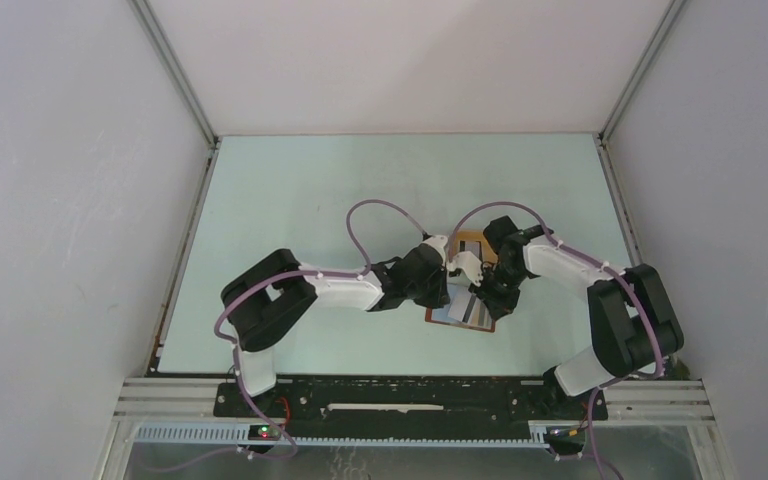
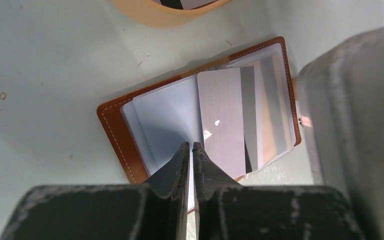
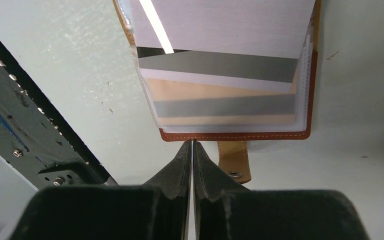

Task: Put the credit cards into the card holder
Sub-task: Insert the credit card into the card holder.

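Note:
The reddish-brown card holder [image 2: 114, 127] lies open on the table, clear sleeves up; it also shows in the top view [image 1: 463, 314] and the right wrist view [image 3: 235, 135]. A grey credit card with a dark stripe [image 2: 222, 120] lies on its sleeves [image 3: 220, 30]. A second striped card [image 3: 225, 106] sits inside a sleeve. My left gripper [image 2: 190, 145] is shut and empty, tips over the clear sleeve beside the grey card. My right gripper [image 3: 192, 143] is shut and empty, tips at the holder's edge next to the snap strap [image 3: 235, 162]. Both grippers meet over the holder [image 1: 452, 290] [image 1: 492, 288].
The orange-yellow oval tray [image 2: 155, 12] stands just beyond the holder [image 1: 468, 240], with part of a card in it [image 2: 180, 2]. The right gripper's grey body [image 2: 355, 125] fills the right of the left wrist view. The left arm's dark body [image 3: 30, 125] is close on the left.

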